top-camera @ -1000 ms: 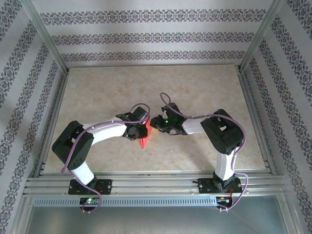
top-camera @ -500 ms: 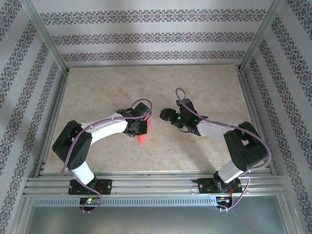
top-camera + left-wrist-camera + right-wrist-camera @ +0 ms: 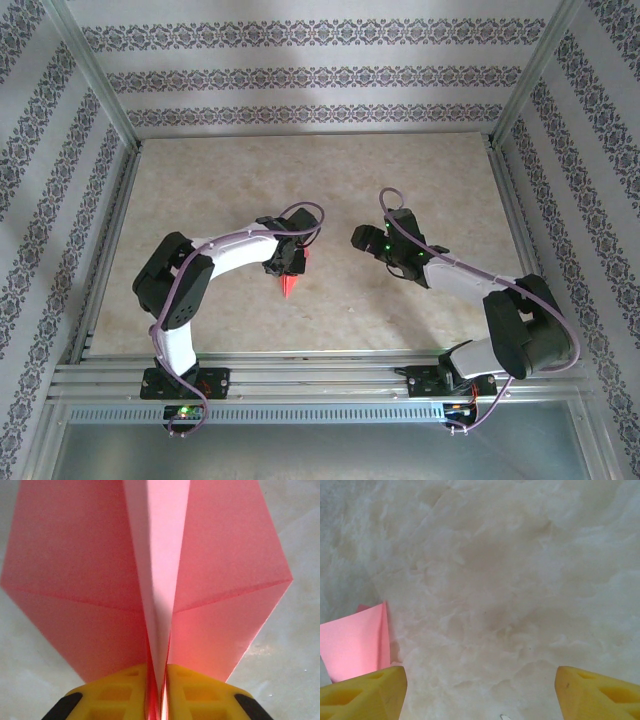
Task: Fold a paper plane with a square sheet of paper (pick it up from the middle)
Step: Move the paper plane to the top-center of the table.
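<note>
The paper plane [image 3: 150, 570] looks folded and done; it has two flat wings and a deep fold down the middle; in the top view its red nose [image 3: 289, 284] points toward the near edge of the table [image 3: 300, 170]; we cannot tell if the nose touches the table or hangs just over it.

The left gripper [image 3: 157, 680] is closed tight on the middle fold around the middle of the plane, with the yellow fingers [image 3: 125, 690] pressed on both sides; we think the job now is to carry or set down the plane; so we should hold only the middle fold, move slowly, and keep the wings off the table so they do not bend.

The right gripper [image 3: 480, 695] is wide open and holds nothing; it sits a little way off to the right [image 3: 362, 238], with a corner of pink paper [image 3: 355, 645] at the left of its view.

There is lots of bare table at the back and on both sides; the metal rail [image 3: 320, 372] at the near edge is the closest thing to watch.
</note>
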Tool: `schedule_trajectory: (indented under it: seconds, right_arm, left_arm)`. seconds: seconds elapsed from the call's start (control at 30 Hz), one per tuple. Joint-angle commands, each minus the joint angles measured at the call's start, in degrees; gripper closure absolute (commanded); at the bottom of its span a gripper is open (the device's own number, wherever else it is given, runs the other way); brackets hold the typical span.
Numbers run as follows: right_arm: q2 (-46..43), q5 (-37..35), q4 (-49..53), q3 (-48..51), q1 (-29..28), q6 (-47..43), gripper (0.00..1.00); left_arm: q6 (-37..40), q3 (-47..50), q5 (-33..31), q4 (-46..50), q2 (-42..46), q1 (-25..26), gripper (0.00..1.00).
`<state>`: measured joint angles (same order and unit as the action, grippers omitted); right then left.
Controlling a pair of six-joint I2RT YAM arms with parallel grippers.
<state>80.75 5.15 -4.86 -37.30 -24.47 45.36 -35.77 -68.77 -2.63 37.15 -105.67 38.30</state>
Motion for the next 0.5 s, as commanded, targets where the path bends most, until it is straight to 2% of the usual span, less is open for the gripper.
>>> schedule_trajectory:
  seconds: [0.0, 0.47]
  right_arm:
    - [-1.04, -1.32, 0.49, 0.99, 0.47, -0.46, 0.22]
    - [-0.51, -0.47, 0.04, 1.18, 0.65, 0.40, 0.22]
  left_arm:
    - [-0.50, -1.49, -1.15, 3.25, -0.82, 0.89, 0.81]
    - [-2.28, -1.80, -0.37, 3.71, -3.62, 1.07, 0.77]
